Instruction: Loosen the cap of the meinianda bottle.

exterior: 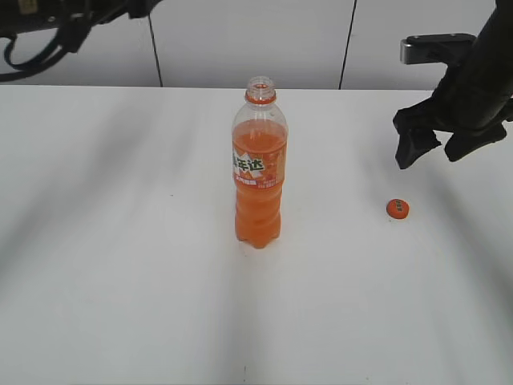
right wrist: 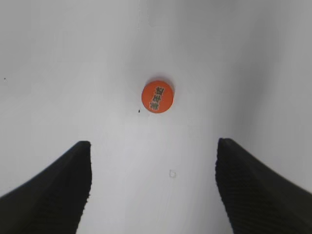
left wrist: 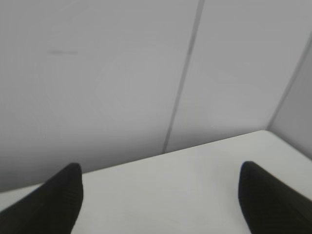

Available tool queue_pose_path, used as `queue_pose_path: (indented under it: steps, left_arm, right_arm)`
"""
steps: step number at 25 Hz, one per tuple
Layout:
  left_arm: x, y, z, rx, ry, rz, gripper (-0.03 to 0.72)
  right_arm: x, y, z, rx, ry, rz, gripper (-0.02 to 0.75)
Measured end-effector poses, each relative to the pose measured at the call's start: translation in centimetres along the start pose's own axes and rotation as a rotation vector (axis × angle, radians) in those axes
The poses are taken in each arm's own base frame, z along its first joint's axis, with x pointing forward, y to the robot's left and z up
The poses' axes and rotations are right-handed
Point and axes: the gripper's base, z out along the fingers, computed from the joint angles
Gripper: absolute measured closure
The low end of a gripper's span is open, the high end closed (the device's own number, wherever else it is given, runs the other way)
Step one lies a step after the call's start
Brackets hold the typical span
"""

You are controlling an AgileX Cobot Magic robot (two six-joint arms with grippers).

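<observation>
Right gripper (exterior: 439, 148) is hanging w/ jaws spread wide and nothing between them, up at approx 1 o'clock from the cap (exterior: 397, 208) in the exterior view; in its own wrist view the cap (right wrist: 157, 96) is sitting at 12 o'clock, ahead of the two dark fingers (right wrist: 53, 187), flat on the white table (exterior: 120, 241), top face up. Left gripper (left wrist: 158, 195) is also standing open and empty, aimed at a far table corner and grey wall panels, w/ neither bottle nor cap in its view; in the exterior view only its arm is showing, at the 11 o'clock corner. Bottle (exterior: 259, 168) is standing upright near table centre, well apart from the cap, which is lying off at its 3 o'clock. Its mouth is looking open, orange neck ring showing, so I'm judging the cap as already fully off, i.e. the loosening is done and the arms are sitting clear. If anything is left, it's prob. just keeping both arms clear w/o brushing the bottle, since it's tall, narrow and likely to tip easily; moving up and out, not sideways past it, is the safe bet. Label on the bottle is showing green Chinese characters edged in white over orange; I'm not reading them reliably. Cap top is carrying small dark print, too small to read.
</observation>
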Motion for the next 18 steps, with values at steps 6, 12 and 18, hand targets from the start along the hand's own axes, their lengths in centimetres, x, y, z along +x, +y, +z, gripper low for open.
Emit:
queue_pose_path:
  steps: [6,12,18]
  left_arm:
    - [0.5,6.3,-2.0,-0.371,0.133,-0.083,0.098]
    - [1.0,9.7,-3.5,-0.553,0.187,-0.114,0.098]
    - [4.8,13.6,-3.7,-0.719,0.38,-0.222,0.098]
  right_arm:
    - [0.5,0.0,-0.1,-0.003,0.048,0.002,0.146]
    - [0.6,-1.4,-0.2,0.006,0.055,0.036,0.146]
    - [0.9,-3.1,-0.4,0.019,0.062,0.078,0.146]
